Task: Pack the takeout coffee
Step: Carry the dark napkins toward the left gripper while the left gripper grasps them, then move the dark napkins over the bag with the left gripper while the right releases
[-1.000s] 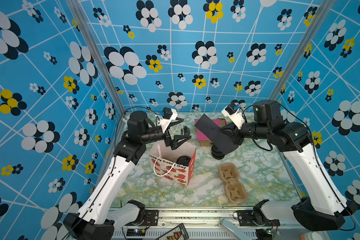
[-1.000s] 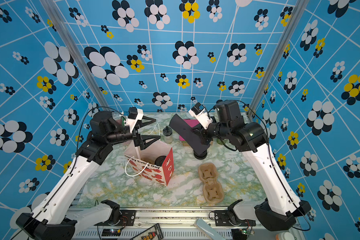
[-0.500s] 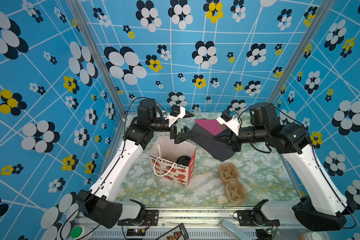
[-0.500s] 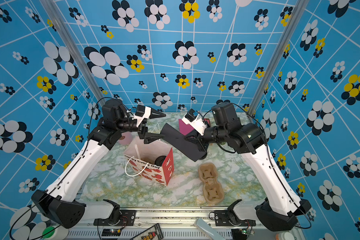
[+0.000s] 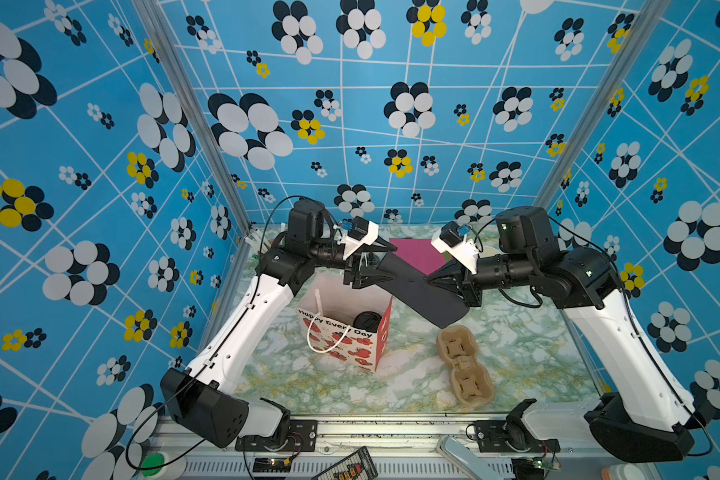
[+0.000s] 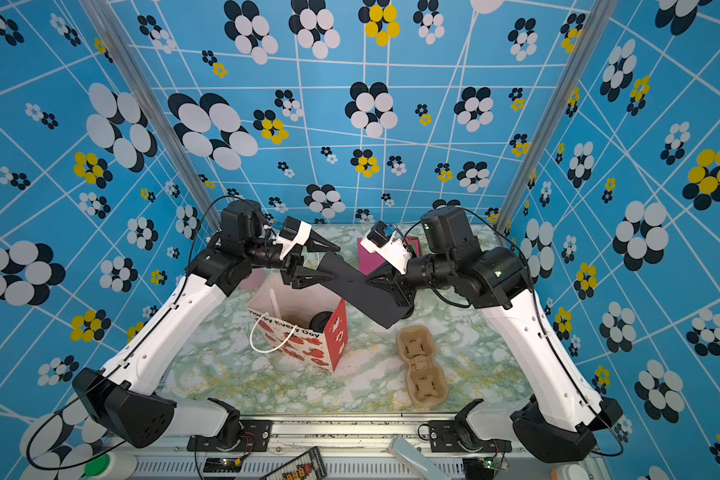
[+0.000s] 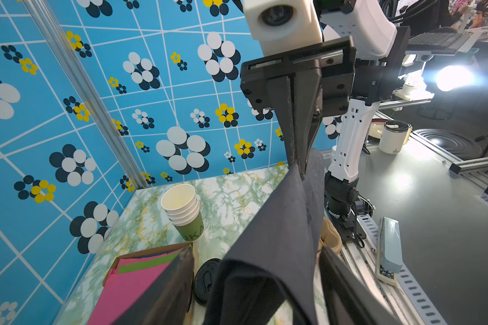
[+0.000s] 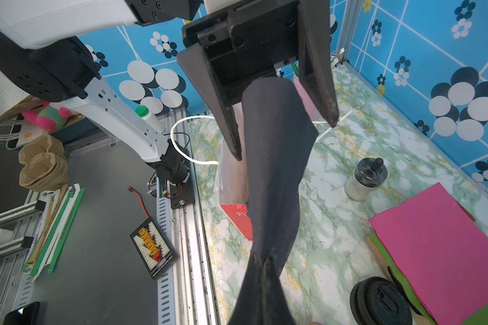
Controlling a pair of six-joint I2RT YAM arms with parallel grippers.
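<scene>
The takeout coffee stands inside the red-and-white gift bag; only its black lid shows. Above the bag's far right corner, in both top views, a black paper sheet stretches between the arms. My right gripper is shut on the sheet's middle, its tips pinched together. My left gripper is open, one finger on each side of the sheet's far end with gaps showing. The right wrist view shows those fingers straddling the curled sheet.
A brown pulp cup carrier lies at the front right. A stack of lidless cups, a squat stack of black lids, pink and green paper sheets and a small jar sit along the back.
My left gripper swung right from over the bag to the sheet's end, and its jaws narrowed. My right arm carried the black sheet to the front and slightly left, towards the bag.
</scene>
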